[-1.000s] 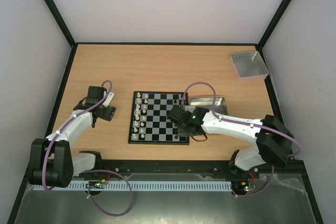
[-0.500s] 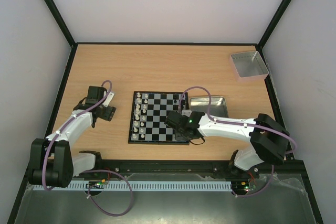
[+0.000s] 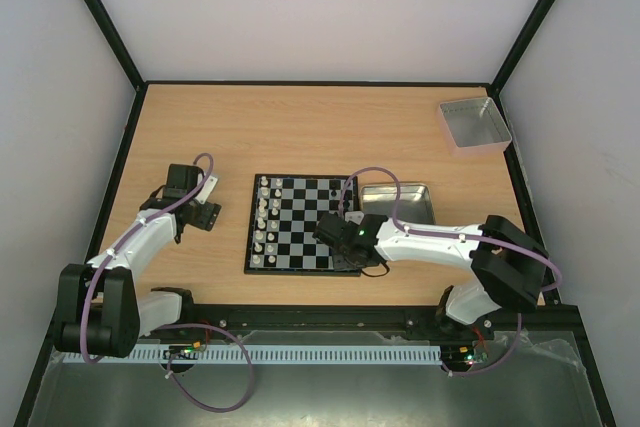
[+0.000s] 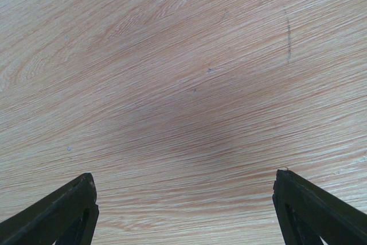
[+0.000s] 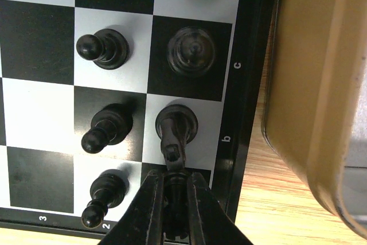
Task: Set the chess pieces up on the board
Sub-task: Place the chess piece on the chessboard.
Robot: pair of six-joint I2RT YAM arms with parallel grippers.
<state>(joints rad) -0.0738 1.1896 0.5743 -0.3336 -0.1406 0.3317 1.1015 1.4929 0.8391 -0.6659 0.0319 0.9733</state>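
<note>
The board lies mid-table, with whitish chess pieces in two files along its left side and black ones on its right. My right gripper hangs low over the board's near right corner. The right wrist view shows that gripper shut on a black piece over the corner square. Just beyond it stands a black knight, with black pawns to its left. My left gripper is left of the board. In its wrist view it is open over bare wood.
A gold-tan tin sits against the board's right edge and fills the right side of the right wrist view. A grey square tray stands at the far right corner. Walls close the table on three sides.
My right gripper has shifted toward the near edge of the board with the black piece, uncovering more of the tin. The left arm has not moved.
</note>
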